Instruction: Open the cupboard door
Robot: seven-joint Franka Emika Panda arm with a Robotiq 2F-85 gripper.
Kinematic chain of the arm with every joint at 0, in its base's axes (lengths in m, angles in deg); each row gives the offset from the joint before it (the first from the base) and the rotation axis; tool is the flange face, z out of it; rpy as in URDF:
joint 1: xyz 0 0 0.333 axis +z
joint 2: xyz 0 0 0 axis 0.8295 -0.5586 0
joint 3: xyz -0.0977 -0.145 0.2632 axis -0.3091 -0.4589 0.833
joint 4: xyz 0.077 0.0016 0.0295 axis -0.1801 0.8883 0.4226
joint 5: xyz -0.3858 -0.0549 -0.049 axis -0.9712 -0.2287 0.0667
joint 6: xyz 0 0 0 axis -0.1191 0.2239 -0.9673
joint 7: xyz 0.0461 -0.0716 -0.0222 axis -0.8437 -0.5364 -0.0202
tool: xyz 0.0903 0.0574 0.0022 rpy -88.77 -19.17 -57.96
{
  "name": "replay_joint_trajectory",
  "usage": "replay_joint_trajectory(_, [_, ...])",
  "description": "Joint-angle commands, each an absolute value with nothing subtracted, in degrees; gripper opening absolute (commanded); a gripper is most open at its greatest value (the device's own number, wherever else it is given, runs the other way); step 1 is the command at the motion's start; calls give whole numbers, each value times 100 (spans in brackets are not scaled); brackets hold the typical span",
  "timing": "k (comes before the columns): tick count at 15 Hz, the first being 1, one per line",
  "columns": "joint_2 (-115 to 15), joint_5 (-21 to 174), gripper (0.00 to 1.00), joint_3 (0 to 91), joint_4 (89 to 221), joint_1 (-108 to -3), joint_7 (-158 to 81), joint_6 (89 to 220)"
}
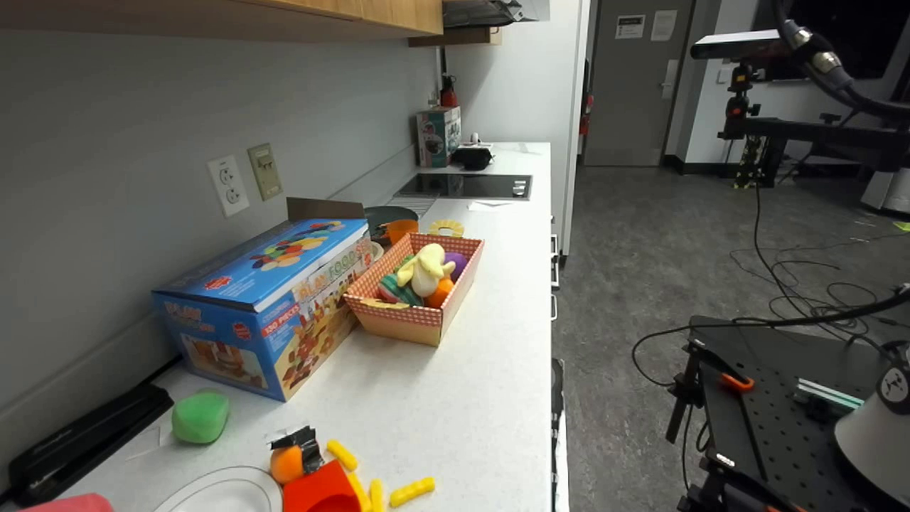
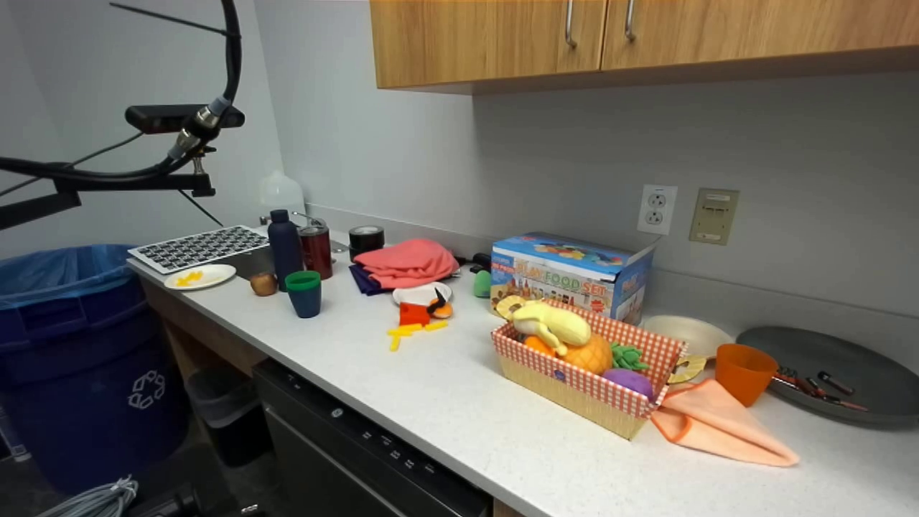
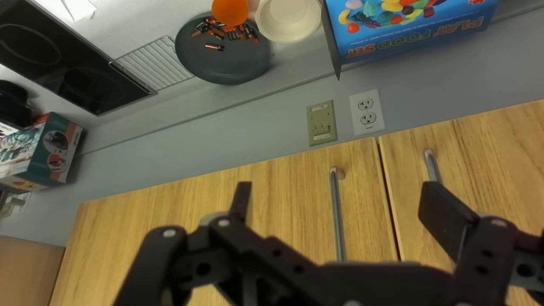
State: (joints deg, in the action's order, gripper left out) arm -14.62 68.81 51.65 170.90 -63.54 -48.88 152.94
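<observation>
Two light wood cupboard doors show in the wrist view. The left one has an upright metal handle; the right one has its own handle. A thin dark seam runs between them and both look closed. Their lower parts also show in an exterior view, with that first handle on the right-hand door. My gripper is open and empty. In the picture the left door's handle lies between its fingers; depth is unclear. The right finger partly covers the other handle. The exterior views do not show the gripper.
Below the cupboard, the white countertop holds a play food box, a basket of toy food, a dark pan and an orange cup. A range hood hangs beyond the cupboard.
</observation>
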Motion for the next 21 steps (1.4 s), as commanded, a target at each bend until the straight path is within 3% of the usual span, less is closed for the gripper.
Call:
replay_joint_trajectory(1, [-1507, 6843, 100, 5134, 17024, -6317, -4907, 15275])
replay_joint_trajectory(21, [-2903, 5839, 100, 5168, 15526, -6317, -5810, 15298])
